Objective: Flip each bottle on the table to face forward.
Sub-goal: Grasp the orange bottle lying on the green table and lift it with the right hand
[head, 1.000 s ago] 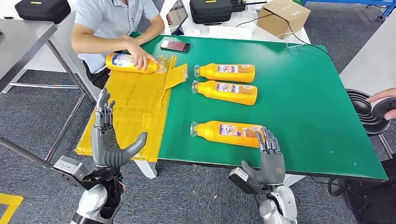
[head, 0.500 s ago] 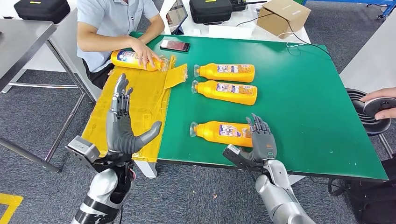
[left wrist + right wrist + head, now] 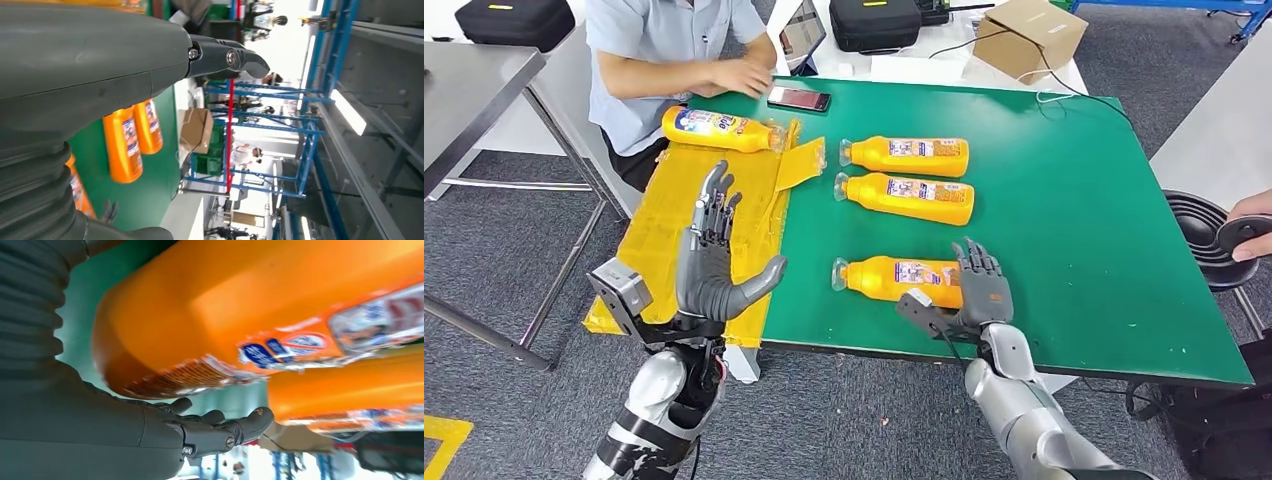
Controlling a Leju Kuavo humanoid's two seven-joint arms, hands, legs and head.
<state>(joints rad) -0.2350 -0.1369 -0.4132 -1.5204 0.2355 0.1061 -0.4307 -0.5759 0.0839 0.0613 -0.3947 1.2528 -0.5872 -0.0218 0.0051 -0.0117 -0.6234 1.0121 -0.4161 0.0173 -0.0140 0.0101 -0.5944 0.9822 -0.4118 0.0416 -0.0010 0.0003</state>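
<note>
Along the near edge of the green table (image 3: 1074, 250) lies the nearest orange bottle (image 3: 894, 277), on its side with its clear cap end toward the yellow sheet (image 3: 714, 215) and its base toward the right hand (image 3: 980, 290). That hand sits at the bottle's base end with its fingers spread upward; the right wrist view shows the bottle's rounded base just beside the extended fingers (image 3: 250, 422), though whether they touch it cannot be told, and nothing is grasped. Two more orange bottles lie side by side nearer the middle of the table, the farther one (image 3: 906, 155) and the one just in front of it (image 3: 906, 198), both well apart from either hand. A fourth bottle (image 3: 719, 129) lies on the yellow sheet by the table's far left corner, close to a seated person (image 3: 674, 50). The left hand (image 3: 709, 265) is raised over the near left part of the yellow sheet, fingers apart, thumb out, empty.
</note>
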